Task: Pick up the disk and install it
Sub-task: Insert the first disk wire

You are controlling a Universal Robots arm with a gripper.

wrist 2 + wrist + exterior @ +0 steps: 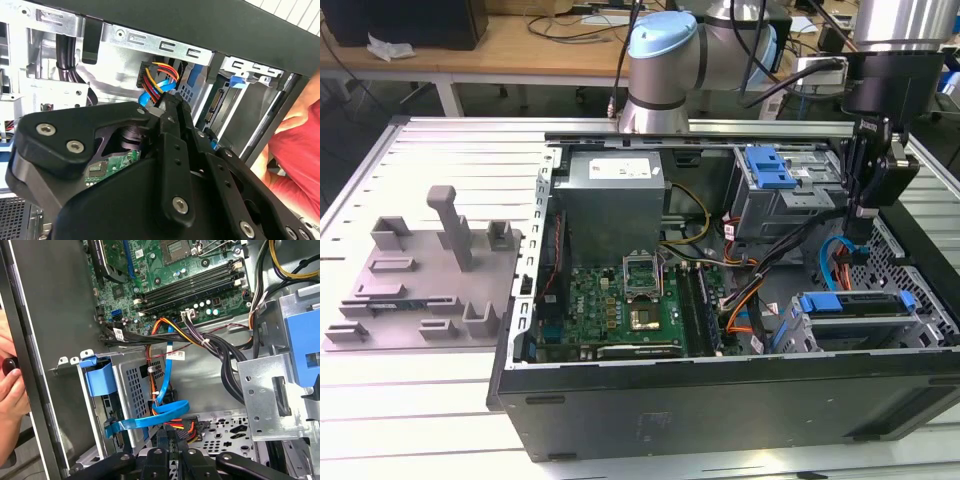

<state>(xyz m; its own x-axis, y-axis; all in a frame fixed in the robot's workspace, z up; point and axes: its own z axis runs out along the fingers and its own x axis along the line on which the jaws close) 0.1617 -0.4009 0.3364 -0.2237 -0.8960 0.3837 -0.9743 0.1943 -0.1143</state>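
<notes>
Just below the pincer [861, 228], in the exterior view, the disk [855, 304] sits slotted in its cage [792, 335], and the pincer grips a cable connector. The second wrist view shows it closed beside coloured power wires [159, 75]. The first wrist view shows the disk seated nearby, seemingly installed.

We see an open computer case [720, 410] on a slatted table [410, 410], grey fixture plate [420, 300] at the exterior view's left.

The arm [662, 60] bends at its blue-capped joint, and its wrist [892, 80] sits directly above the gripper [861, 232]. The black gripper points straight down, its fingers [173, 107] drawn together at the tips, gripping a cable connector.
</notes>
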